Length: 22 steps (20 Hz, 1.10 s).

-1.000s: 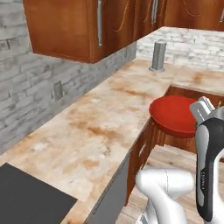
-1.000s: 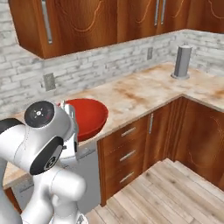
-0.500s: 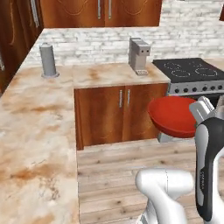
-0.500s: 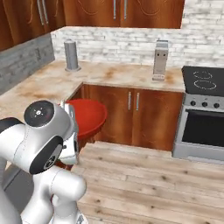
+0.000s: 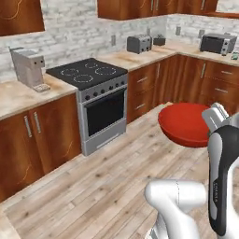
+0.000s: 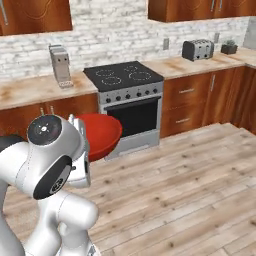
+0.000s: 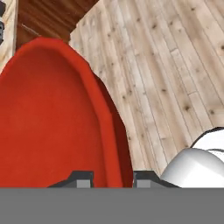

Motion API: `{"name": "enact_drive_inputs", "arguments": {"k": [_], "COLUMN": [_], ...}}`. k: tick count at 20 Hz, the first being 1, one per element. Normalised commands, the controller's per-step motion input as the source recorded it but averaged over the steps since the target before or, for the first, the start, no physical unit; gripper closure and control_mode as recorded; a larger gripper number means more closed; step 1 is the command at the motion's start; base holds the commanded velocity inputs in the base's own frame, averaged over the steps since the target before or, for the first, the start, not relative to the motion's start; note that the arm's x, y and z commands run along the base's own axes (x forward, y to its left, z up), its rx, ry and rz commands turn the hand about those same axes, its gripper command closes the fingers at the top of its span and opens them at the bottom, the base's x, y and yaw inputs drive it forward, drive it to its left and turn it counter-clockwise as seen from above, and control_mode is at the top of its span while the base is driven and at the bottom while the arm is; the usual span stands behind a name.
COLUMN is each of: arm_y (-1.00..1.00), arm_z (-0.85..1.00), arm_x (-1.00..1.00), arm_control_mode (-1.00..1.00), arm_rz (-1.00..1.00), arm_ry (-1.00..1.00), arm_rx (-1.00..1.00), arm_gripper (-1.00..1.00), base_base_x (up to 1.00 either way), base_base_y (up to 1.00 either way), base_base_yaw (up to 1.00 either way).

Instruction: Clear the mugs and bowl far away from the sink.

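Fingers (image 7: pixel 107 178) clamped on the rim of the bowl (image 5: pixel 184 123): in the hand view 1 dark tip sits inside the red wall, the other outside it, rim pinched between. Bowl carried in the air above the wood floor (image 5: pixel 93 186), touching no counter, its open side turned toward the hand camera and its wall running up and away from the fingers. In the left base view, bowl seen just left of the white hand, hanging over the floor in front of the corner cabinets. In the right base view, bowl (image 6: pixel 102 135) partly hidden behind the arm's round joint, in front of the stove (image 6: pixel 127 95).

Beyond the fingers, stove with a black top and 4 white rings, oven door below. Coffee machine (image 6: pixel 60 65) on the counter (image 6: pixel 30 90) left of the stove. Toaster (image 6: pixel 197 49) on the counter to the stove's right, well apart from the bowl. Second counter run along the far right wall in the left base view, with a toaster oven (image 5: pixel 217 43) on it. Brick backsplash and wood cabinets above.
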Motion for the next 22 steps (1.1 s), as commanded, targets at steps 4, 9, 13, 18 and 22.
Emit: {"name": "enact_drive_inputs", "arguments": {"k": [4, 9, 13, 18, 22], "arm_y": [0.0, 0.0, 0.0, 0.0, 0.0], "arm_z": [0.0, 0.0, 0.0, 0.0, 0.0], "arm_x": [0.0, 0.0, 0.0, 0.0, 0.0], "arm_control_mode": [1.0, 1.0, 1.0, 1.0, 1.0], "arm_rz": [0.0, 0.0, 0.0, 0.0, 0.0], "arm_ry": [0.0, 0.0, 0.0, 0.0, 0.0], "arm_rx": [0.0, 0.0, 0.0, 0.0, 0.0], "arm_gripper": [1.0, 1.0, 1.0, 1.0, 1.0], "base_base_x": [0.0, 0.76, 1.0, 1.0, 1.0], "base_base_y": [0.0, 0.39, 0.24, -0.05, -0.29], "base_base_yaw": [-1.0, -0.53, -0.04, 0.09, 0.28]}}
